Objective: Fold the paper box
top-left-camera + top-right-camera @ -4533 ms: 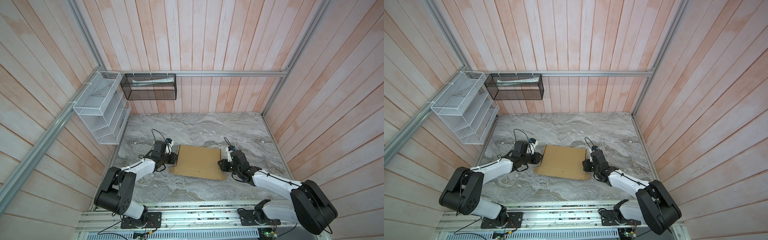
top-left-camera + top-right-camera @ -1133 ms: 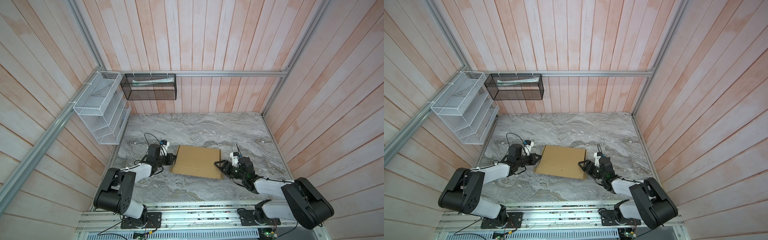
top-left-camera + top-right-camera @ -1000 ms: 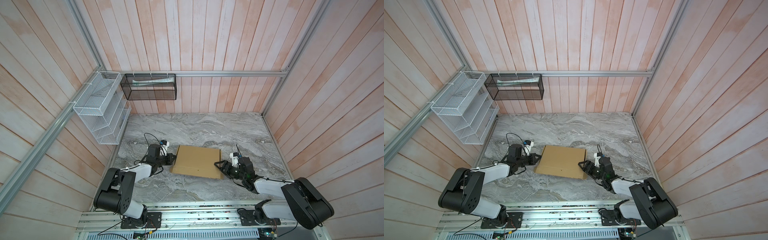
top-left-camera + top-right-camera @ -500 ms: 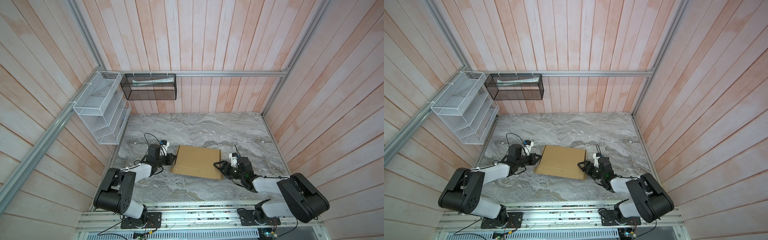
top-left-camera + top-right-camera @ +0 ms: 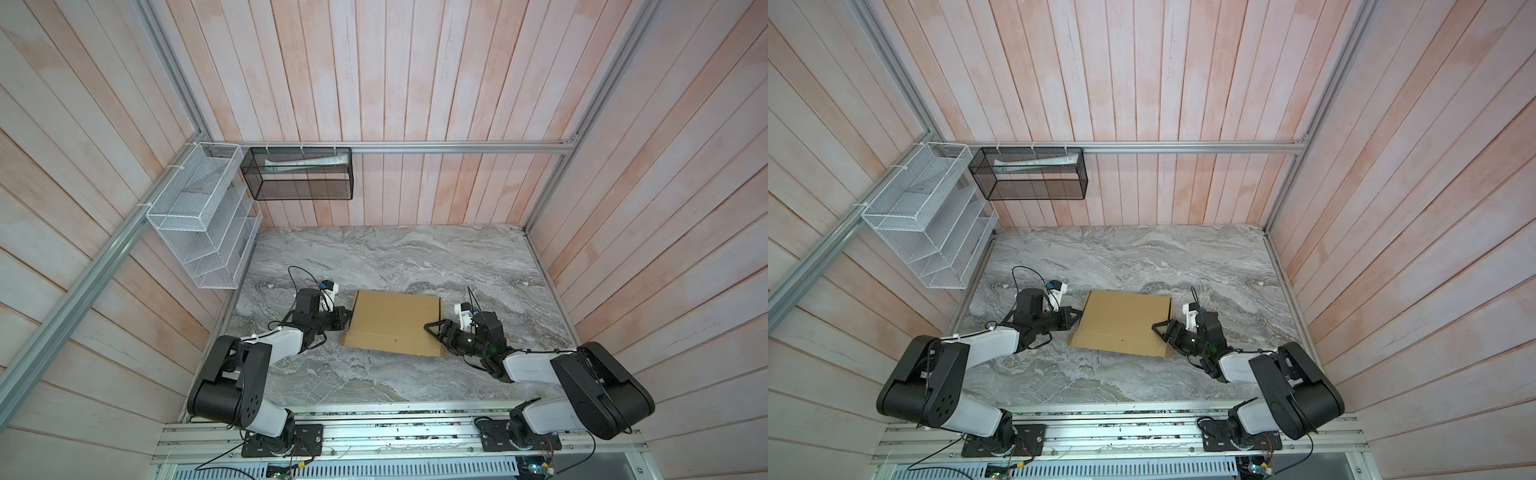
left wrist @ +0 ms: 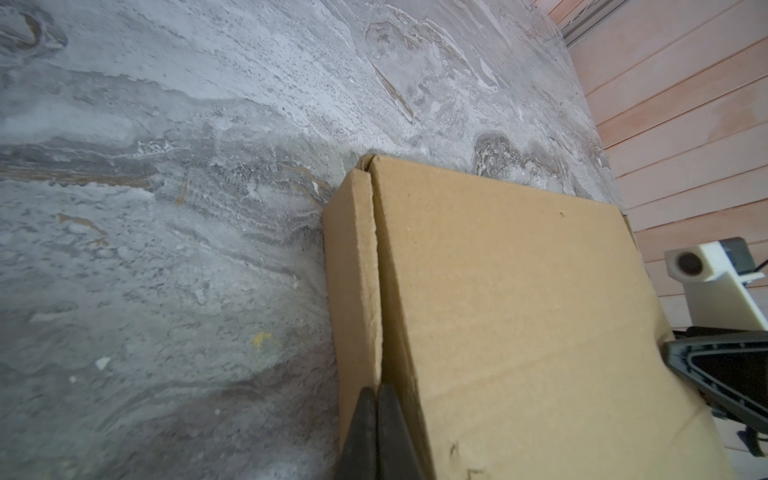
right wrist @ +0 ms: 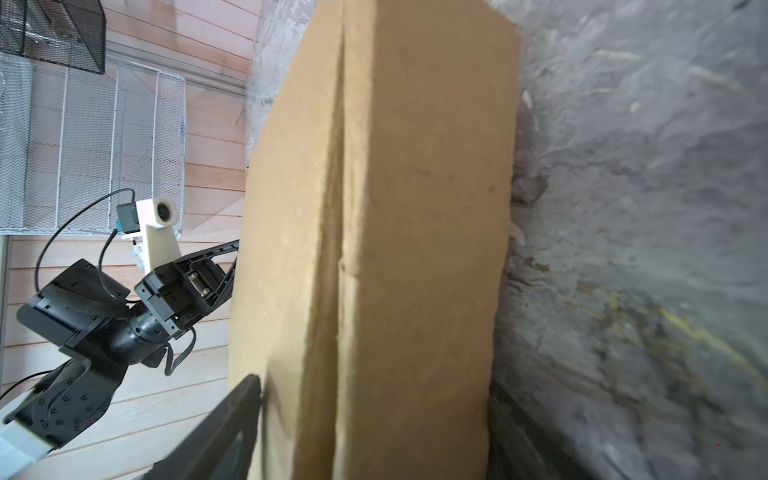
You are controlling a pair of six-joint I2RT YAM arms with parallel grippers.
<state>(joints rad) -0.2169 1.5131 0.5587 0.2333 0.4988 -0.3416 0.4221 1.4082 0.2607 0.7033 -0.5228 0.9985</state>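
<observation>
Paper box (image 5: 392, 322) lies closed and flat on the grey marble table (image 5: 374, 257), a little below the middle of both top views, between the two arms. At its left side is the left gripper (image 5: 348, 316). In the left wrist view its fingers (image 6: 361, 432) are pressed together with nothing between them, tips at the seam of lid and side wall. At the right edge the right gripper (image 5: 431, 328) stands wide, one finger (image 7: 237, 415) on the lid; whether it squeezes I cannot tell.
</observation>
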